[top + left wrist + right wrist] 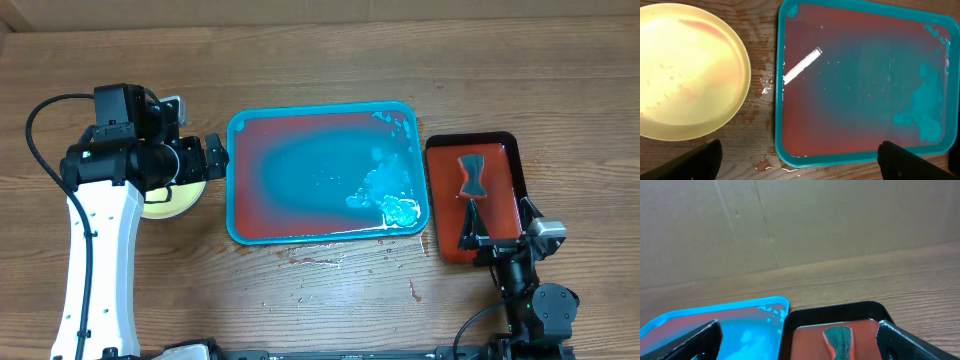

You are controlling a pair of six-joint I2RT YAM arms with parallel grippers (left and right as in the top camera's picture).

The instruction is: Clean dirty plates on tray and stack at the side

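A pale yellow-green plate (685, 70) lies on the wood left of the teal-rimmed tray (777, 100), with faint reddish smears on it. In the overhead view the plate (175, 203) is mostly hidden under my left arm. I cannot tell whether other plates lie beneath it, and no blue plate shows. The tray (232, 190) holds no plates, only wet film and foam at its right side. My left gripper (215, 158) is open and empty above the tray's left edge, as the left wrist view (800, 165) also shows. My right gripper (495, 225) is open and empty over the small tray.
A black-rimmed red tray (435, 150) stands right of the teal tray and holds a green-and-orange sponge (470, 175), which also shows in the right wrist view (840, 337). Water drops (320, 255) lie on the wood in front of the teal tray. A cardboard wall (790, 220) stands behind.
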